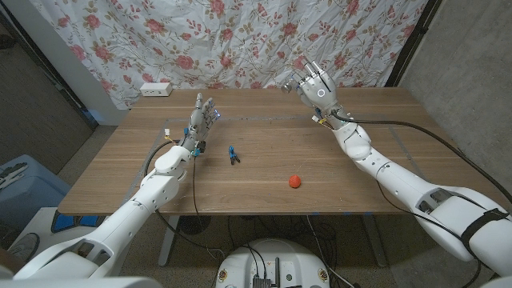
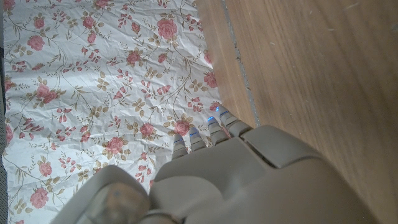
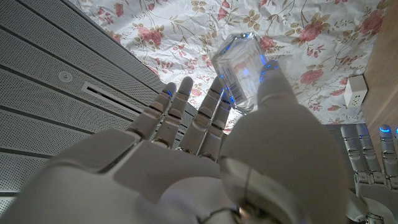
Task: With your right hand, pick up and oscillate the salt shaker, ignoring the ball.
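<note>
My right hand (image 1: 314, 85) is raised above the table's far right part and holds the salt shaker (image 3: 242, 71), a clear glass bottle, between thumb and fingers (image 3: 186, 118). In the head view a small part of the shaker (image 1: 289, 82) pokes out beside the hand. The orange ball (image 1: 295, 181) lies on the wooden table (image 1: 360, 192) nearer the front, well below and in front of that hand. My left hand (image 1: 201, 122) stands at the middle left with fingers pointing forward and apart, holding nothing; the left wrist view shows its palm side.
A small blue tool (image 1: 233, 154) lies on the table just right of my left hand. A white power strip (image 1: 156, 89) sits at the back left edge. A floral curtain (image 1: 240, 40) hangs behind the table.
</note>
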Tool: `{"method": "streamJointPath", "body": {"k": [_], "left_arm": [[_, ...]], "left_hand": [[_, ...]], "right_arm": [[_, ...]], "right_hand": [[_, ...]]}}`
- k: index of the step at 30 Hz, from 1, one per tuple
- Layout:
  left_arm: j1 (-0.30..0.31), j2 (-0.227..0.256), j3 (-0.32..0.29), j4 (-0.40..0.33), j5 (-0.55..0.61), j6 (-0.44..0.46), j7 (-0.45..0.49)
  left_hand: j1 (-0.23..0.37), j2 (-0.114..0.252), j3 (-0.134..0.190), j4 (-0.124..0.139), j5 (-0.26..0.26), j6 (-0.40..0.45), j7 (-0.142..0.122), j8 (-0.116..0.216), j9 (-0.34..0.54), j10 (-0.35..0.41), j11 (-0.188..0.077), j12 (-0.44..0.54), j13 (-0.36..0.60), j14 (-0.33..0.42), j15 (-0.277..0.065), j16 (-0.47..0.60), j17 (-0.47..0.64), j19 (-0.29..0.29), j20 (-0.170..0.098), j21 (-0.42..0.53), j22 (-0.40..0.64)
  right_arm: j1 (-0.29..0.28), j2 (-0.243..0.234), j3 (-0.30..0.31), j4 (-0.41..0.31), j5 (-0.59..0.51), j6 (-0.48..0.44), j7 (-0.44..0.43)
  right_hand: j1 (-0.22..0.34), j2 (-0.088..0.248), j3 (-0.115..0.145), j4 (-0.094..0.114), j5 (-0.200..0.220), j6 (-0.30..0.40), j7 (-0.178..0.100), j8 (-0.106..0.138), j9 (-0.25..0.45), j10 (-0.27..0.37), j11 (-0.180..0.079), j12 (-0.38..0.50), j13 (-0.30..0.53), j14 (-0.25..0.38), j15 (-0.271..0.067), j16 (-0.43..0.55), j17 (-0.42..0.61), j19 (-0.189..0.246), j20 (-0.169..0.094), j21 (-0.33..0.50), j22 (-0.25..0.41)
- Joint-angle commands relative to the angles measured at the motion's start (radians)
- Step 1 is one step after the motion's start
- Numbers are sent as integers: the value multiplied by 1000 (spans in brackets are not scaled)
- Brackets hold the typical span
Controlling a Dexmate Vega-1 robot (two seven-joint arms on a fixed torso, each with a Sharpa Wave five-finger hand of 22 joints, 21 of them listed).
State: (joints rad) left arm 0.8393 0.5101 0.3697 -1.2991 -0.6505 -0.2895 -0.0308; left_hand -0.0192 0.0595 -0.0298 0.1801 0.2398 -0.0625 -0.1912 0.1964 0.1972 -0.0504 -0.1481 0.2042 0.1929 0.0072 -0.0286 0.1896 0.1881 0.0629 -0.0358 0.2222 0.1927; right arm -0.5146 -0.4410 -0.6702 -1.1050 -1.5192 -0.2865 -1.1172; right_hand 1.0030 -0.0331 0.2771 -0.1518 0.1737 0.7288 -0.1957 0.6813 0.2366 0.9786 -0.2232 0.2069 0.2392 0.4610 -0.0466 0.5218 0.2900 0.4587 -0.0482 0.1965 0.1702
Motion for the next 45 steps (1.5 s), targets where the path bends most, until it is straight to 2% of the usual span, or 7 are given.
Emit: {"method": "streamJointPath", "body": {"k": [1, 14, 33, 36, 39, 43, 45], "left_arm": [[0, 0, 0, 0, 0, -1, 0], [0, 0, 0, 0, 0, -1, 0], [0, 0, 0, 0, 0, 0, 0], [0, 0, 0, 0, 0, 0, 0], [0, 0, 0, 0, 0, 0, 0], [0, 0, 0, 0, 0, 0, 0], [0, 0, 0, 0, 0, 0, 0]], "left_hand": [[0, 101, -2, 6, 8, 1, -10, 4, 6, 1, -7, 8, 4, 1, -105, 5, 6, 4, -24, 4, 5], [0, 101, -2, 6, 8, 0, -10, 4, 6, 1, -8, 8, 4, 0, -105, 5, 6, 4, -23, 4, 5], [0, 101, -2, 6, 8, 1, -10, 4, 6, 1, -9, 8, 4, 1, -106, 5, 6, 5, -24, 5, 5], [0, 101, -2, 6, 8, 1, -9, 4, 6, 1, -8, 8, 4, 0, -105, 5, 6, 5, -23, 5, 5], [0, 101, -2, 6, 8, 1, -10, 4, 6, 1, -9, 8, 4, 0, -106, 5, 6, 5, -24, 5, 5], [0, 101, -2, 6, 8, 2, -9, 5, 6, 0, -8, 8, 4, 1, -104, 5, 6, 4, -24, 4, 5], [0, 101, -2, 6, 8, 2, -9, 5, 6, 1, -8, 8, 4, 0, -105, 5, 6, 5, -24, 5, 5]], "right_arm": [[-5, -1, 0, 14, 2, 22, 0], [-42, -19, 3, -5, 8, 60, 0], [-106, 12, 139, -91, 70, 279, 0], [-99, 11, 134, -99, 109, 312, 0], [-87, -5, 103, -110, 143, 300, 0], [-63, -60, 25, -146, 264, 291, 24], [-62, -97, 0, -192, 332, 293, 82]], "right_hand": [[68, 75, -1, -2, 5, 33, -26, 11, 23, -6, 1, 7, 4, 8, -143, -1, 3, 3, -7, 5, 4], [65, 76, -3, -1, 5, 35, -26, 13, 24, -7, 1, 6, 3, 9, -142, -3, 2, 4, -6, 5, 4], [15, 77, -12, 17, 7, 44, -25, 24, 26, 1, 2, 9, 3, 32, -136, -19, -9, 27, -8, 11, 4], [8, 74, -14, 18, 7, 43, -25, 24, 26, 2, 2, 9, 2, 34, -136, -22, -11, 30, -7, 11, 4], [-1, 73, -15, 20, 8, 42, -25, 24, 25, 1, 2, 9, 2, 37, -137, -27, -13, 31, -6, 11, 4], [-12, 72, -16, 22, 8, 39, -26, 23, 24, 1, 2, 8, 1, 41, -136, -31, -15, 31, -6, 10, 4], [-18, 72, -17, 24, 9, 37, -25, 22, 23, 0, 2, 7, 0, 43, -136, -33, -16, 31, -5, 10, 4]]}}
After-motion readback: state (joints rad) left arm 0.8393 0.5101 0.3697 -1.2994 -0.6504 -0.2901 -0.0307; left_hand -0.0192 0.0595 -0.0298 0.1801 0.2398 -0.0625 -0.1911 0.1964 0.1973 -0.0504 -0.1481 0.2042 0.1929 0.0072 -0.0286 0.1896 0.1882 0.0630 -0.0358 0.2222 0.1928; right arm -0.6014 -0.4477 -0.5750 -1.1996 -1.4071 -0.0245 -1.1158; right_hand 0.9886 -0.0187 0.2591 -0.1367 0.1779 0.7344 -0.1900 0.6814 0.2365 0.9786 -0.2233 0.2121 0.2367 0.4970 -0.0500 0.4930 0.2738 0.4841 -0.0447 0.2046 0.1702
